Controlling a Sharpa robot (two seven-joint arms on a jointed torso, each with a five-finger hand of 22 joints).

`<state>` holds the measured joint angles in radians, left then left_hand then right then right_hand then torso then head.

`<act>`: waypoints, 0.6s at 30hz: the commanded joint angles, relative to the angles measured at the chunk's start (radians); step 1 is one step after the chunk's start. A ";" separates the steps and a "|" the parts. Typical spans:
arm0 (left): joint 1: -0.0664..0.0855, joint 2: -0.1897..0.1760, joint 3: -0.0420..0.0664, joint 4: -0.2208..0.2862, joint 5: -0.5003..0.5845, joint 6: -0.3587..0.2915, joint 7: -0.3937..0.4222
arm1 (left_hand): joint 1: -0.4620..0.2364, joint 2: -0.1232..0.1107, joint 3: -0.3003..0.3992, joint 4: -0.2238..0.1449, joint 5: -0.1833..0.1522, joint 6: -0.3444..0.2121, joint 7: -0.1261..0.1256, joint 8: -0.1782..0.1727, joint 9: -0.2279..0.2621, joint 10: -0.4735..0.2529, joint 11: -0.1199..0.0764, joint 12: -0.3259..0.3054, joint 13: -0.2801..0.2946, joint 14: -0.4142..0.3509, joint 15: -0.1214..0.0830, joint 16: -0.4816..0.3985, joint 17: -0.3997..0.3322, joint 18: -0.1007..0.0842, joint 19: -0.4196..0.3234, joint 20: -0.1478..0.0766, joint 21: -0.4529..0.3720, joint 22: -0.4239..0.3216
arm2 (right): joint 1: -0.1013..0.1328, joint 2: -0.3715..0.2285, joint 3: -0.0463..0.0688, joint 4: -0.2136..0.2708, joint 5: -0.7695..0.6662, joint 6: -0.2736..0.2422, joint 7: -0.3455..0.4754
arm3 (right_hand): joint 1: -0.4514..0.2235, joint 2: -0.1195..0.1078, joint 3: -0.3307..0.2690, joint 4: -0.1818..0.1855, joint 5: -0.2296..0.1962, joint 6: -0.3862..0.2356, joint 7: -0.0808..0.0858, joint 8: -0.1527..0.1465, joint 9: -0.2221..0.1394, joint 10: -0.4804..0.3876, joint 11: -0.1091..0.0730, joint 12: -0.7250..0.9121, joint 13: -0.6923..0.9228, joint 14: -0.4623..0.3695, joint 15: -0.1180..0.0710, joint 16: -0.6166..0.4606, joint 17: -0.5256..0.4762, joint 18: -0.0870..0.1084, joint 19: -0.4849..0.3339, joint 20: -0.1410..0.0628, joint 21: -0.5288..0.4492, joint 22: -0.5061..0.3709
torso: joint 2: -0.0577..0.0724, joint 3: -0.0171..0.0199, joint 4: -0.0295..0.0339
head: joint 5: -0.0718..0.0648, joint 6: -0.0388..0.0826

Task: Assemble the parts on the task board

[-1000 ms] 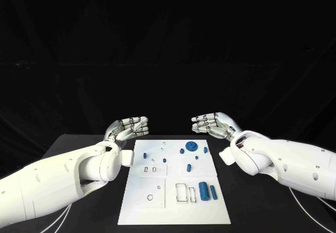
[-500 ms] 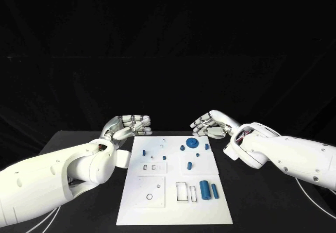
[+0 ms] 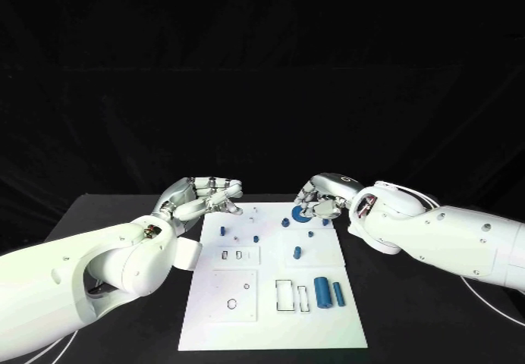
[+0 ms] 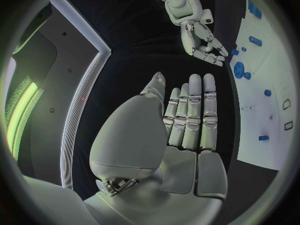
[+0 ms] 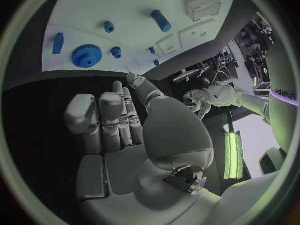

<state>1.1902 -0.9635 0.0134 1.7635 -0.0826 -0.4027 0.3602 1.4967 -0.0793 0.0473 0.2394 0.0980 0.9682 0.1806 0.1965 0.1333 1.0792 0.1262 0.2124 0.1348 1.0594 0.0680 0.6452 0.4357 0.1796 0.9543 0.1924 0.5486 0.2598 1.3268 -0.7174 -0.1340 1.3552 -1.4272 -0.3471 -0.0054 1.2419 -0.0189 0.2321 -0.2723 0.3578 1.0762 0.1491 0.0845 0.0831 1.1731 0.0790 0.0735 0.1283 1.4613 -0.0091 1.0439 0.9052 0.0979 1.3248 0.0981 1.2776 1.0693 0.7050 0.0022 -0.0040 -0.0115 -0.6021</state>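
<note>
A black table (image 3: 131, 227) under a black backdrop carries the white task board (image 3: 274, 280), a long rectangle whose long axis runs away from the robot, its near end close to the picture's bottom edge. Nearest on it, toward the right side, lie a thick blue cylinder (image 3: 323, 293) and a thinner blue peg (image 3: 338, 293), side by side, both pointing along the board's length. Farther up sit smaller blue pieces (a short peg (image 3: 295, 252) mid-board, another (image 3: 223, 230) near the left edge), and at the far end a blue gear (image 3: 300, 214) lies flat, its toothed rim plain in the right wrist view (image 5: 85, 55).

Beyond the far left corner the left hand (image 3: 205, 197) hovers, holding nothing, its fingers side by side and bent forward. The right hand (image 3: 325, 199) hangs over the far right corner just above the gear, fingers curled in, holding nothing.

Since a second ago the right hand has dipped toward the board's far end, coming in over the gear.
</note>
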 commanded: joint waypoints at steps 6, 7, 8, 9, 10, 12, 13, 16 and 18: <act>0.010 -0.014 0.007 0.026 -0.020 0.024 -0.004 | -0.003 0.007 -0.013 0.000 -0.004 -0.010 0.001 0.005 0.005 -0.010 0.000 0.005 0.006 -0.026 0.002 0.048 0.031 0.000 -0.017 -0.004 0.033 0.022 | 0.002 0.032 0.001 -0.015 -0.183 0.021 -0.097 | -0.018 -0.016 0.039 0.009 0.004 -0.007 -0.005 -0.009 0.004 -0.019 0.004 0.000 0.009 0.049 0.009 0.186 0.188 -0.038 0.080 0.007 0.127 0.201 | 0.038 0.0048 0.0082 | -0.003 -0.002; 0.011 -0.015 0.007 0.025 -0.021 0.026 -0.004 | -0.004 0.007 -0.014 0.001 -0.004 -0.011 0.001 0.005 0.006 -0.011 0.000 0.005 0.006 -0.027 0.002 0.050 0.032 0.000 -0.018 -0.004 0.035 0.023 | 0.002 0.038 0.001 -0.018 -0.188 0.022 -0.101 | -0.019 -0.017 0.043 0.011 0.003 -0.008 -0.006 -0.010 0.004 -0.019 0.005 0.001 0.009 0.052 0.009 0.204 0.207 -0.044 0.097 0.007 0.146 0.234 | 0.040 0.0050 0.0082 | -0.003 -0.001; 0.012 -0.015 0.008 0.024 -0.021 0.027 -0.004 | -0.005 0.007 -0.015 0.002 -0.004 -0.011 0.001 0.005 0.006 -0.012 0.000 0.005 0.007 -0.028 0.002 0.053 0.034 0.001 -0.018 -0.004 0.037 0.025 | 0.002 0.043 0.001 -0.022 -0.194 0.023 -0.105 | -0.019 -0.018 0.047 0.012 0.003 -0.009 -0.006 -0.010 0.004 -0.020 0.005 0.001 0.010 0.053 0.009 0.220 0.225 -0.050 0.113 0.008 0.164 0.264 | 0.042 0.0058 0.0077 | -0.002 -0.002; 0.012 -0.015 0.008 0.022 -0.021 0.028 -0.004 | -0.005 0.008 -0.016 0.002 -0.004 -0.012 0.001 0.005 0.006 -0.012 0.000 0.005 0.007 -0.028 0.002 0.058 0.036 0.001 -0.019 -0.005 0.041 0.027 | 0.002 0.049 0.001 -0.026 -0.200 0.025 -0.109 | -0.020 -0.020 0.051 0.014 0.003 -0.011 -0.006 -0.011 0.004 -0.019 0.005 0.001 0.011 0.055 0.009 0.235 0.239 -0.054 0.126 0.008 0.178 0.288 | 0.044 0.0063 0.0073 | -0.002 -0.002; 0.013 -0.015 0.008 0.021 -0.021 0.028 -0.004 | -0.005 0.008 -0.016 0.002 -0.004 -0.012 0.001 0.005 0.006 -0.013 0.000 0.005 0.008 -0.028 0.002 0.059 0.037 0.001 -0.019 -0.005 0.042 0.028 | 0.002 0.051 0.001 -0.027 -0.202 0.027 -0.111 | -0.020 -0.021 0.053 0.015 0.003 -0.012 -0.006 -0.011 0.004 -0.019 0.005 0.002 0.012 0.055 0.009 0.241 0.245 -0.056 0.131 0.008 0.184 0.298 | 0.045 0.0067 0.0072 | -0.002 -0.001; 0.013 -0.013 0.009 0.018 -0.021 0.030 -0.004 | -0.006 0.008 -0.017 0.003 -0.004 -0.013 0.001 0.004 0.007 -0.014 0.000 0.005 0.008 -0.029 0.002 0.063 0.039 0.001 -0.020 -0.005 0.046 0.030 | 0.002 0.061 0.001 -0.034 -0.210 0.032 -0.117 | -0.022 -0.022 0.056 0.017 0.001 -0.014 -0.006 -0.012 0.004 -0.020 0.005 0.002 0.012 0.055 0.010 0.249 0.252 -0.061 0.144 0.008 0.198 0.322 | 0.047 0.0072 0.0077 | -0.002 0.003; 0.014 -0.012 0.009 0.017 -0.021 0.031 -0.004 | -0.006 0.008 -0.017 0.003 -0.004 -0.014 0.002 0.004 0.007 -0.015 0.001 0.004 0.008 -0.030 0.002 0.065 0.040 0.001 -0.021 -0.005 0.047 0.031 | 0.002 0.065 0.001 -0.038 -0.213 0.034 -0.119 | -0.022 -0.023 0.057 0.018 0.001 -0.015 -0.006 -0.012 0.004 -0.021 0.005 0.001 0.012 0.054 0.010 0.252 0.254 -0.061 0.146 0.009 0.200 0.326 | 0.047 0.0074 0.0085 | -0.003 0.004; 0.014 -0.012 0.009 0.016 -0.022 0.033 -0.005 | -0.007 0.009 -0.018 0.004 -0.004 -0.015 0.003 0.004 0.007 -0.020 0.002 0.003 0.008 -0.036 0.003 0.068 0.042 0.001 -0.024 -0.005 0.050 0.033 | 0.002 0.076 0.001 -0.048 -0.220 0.043 -0.124 | -0.024 -0.026 0.059 0.021 -0.001 -0.017 -0.006 -0.013 0.004 -0.027 0.006 -0.001 0.012 0.053 0.011 0.258 0.257 -0.062 0.147 0.009 0.203 0.330 | 0.049 0.0070 0.0109 | -0.008 0.005; 0.015 -0.011 0.010 0.015 -0.022 0.035 -0.006 | -0.008 0.009 -0.019 0.004 -0.004 -0.016 0.004 0.003 0.008 -0.024 0.003 0.001 0.008 -0.041 0.005 0.069 0.043 0.000 -0.028 -0.004 0.053 0.035 | 0.002 0.083 0.001 -0.055 -0.225 0.052 -0.127 | -0.026 -0.029 0.060 0.023 -0.004 -0.018 -0.006 -0.014 0.004 -0.033 0.008 -0.003 0.012 0.052 0.012 0.261 0.259 -0.062 0.147 0.010 0.203 0.331 | 0.051 0.0071 0.0138 | -0.009 0.005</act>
<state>1.2030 -0.9771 0.0218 1.7775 -0.0976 -0.3920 0.3523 1.4929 -0.0752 0.0328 0.2428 0.0982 0.9578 0.1841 0.1965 0.1401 1.0594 0.1316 0.2123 0.1419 1.0222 0.0734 0.7080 0.4777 0.1796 0.9343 0.1875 0.5990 0.2941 1.3280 -0.6376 -0.1335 1.3038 -1.6049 -0.3275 -0.1053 1.2196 -0.0412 0.2882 -0.2488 0.3580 1.0655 0.1453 0.0767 0.0859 1.1430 0.0874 0.0735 0.1396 1.4649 -0.0055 1.3003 1.1642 0.0452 1.4629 0.1068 1.4775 1.3081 0.7517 0.0089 0.0059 -0.0183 -0.5978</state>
